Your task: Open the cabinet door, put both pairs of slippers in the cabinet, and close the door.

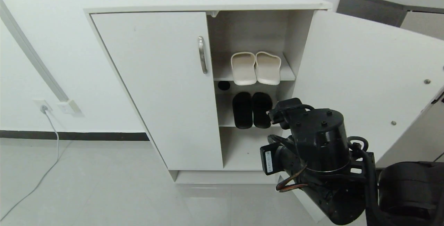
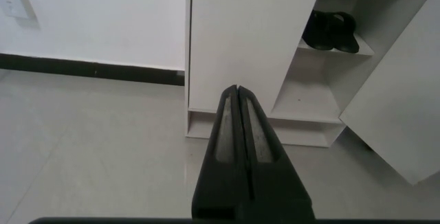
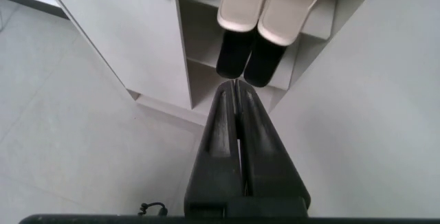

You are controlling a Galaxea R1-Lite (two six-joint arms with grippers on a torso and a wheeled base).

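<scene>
**Writing.** Small white sticker [image 1: 267, 157] on the right arm's wrist housing; print too small to read.

**Room.** Glossy pale grey tiled floor [image 1: 86, 187]. Plain white wall [image 1: 52, 45] with black skirting strip [image 1: 69, 136]. White wall socket [image 1: 43, 107] with a grey cable [image 1: 52, 156] trailing onto the floor. Grey cupboard [image 1: 381, 5] behind, on the right.

**Item 1.** White two-door wooden cabinet [image 1: 208, 0], standing on the floor against the wall. Closed left door [image 1: 156, 87] with a curved metal handle [image 1: 202, 55]; open right door [image 1: 364, 80], swung wide.

**Item 2.** Pair of cream open-toe slippers [image 1: 256, 68], side by side on the upper shelf.

**Item 3.** Pair of black slippers [image 1: 252, 109], side by side on the middle shelf, directly below the cream pair.

**Item 4.** Right hand [image 3: 237, 86]: fingers pressed together, holding nothing. It is in front of the open compartment, pointing at the black pair, near but apart from it.

**Item 5.** Left hand [image 2: 238, 90]: fingers pressed together, holding nothing. It is low over the floor, aimed at the cabinet's base below the closed door, well apart from both pairs.
</scene>
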